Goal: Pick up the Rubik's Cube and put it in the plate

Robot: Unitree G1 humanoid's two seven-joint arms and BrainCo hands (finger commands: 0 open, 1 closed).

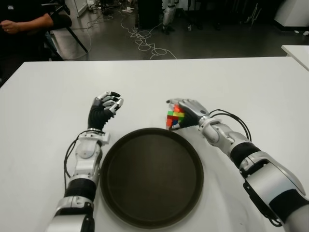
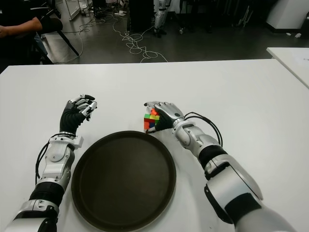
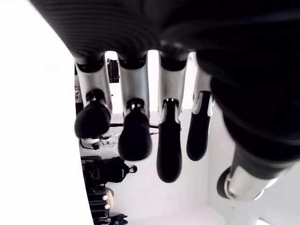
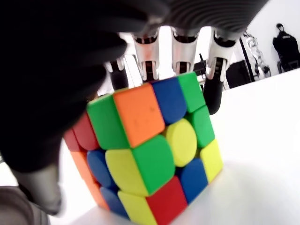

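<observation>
We see a smooth, matt white worktop [image 1: 251,87] carrying a dark plate [image 1: 151,220] with a dull satin sheen along its rim. The Rubik's Cube [image 4: 150,154] looks like smooth plastic, its rounded coloured tiles faintly glossy. Both the right hand [image 1: 186,115] and the left hand [image 1: 107,107] show silvery, shiny shells, with matt black rubbery-looking fingertips [image 3: 135,140].

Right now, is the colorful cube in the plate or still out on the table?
Out. The Rubik's Cube sits on the white table just beyond the dark plate's rim, with the right hand still open around it. The plate holds nothing.
</observation>
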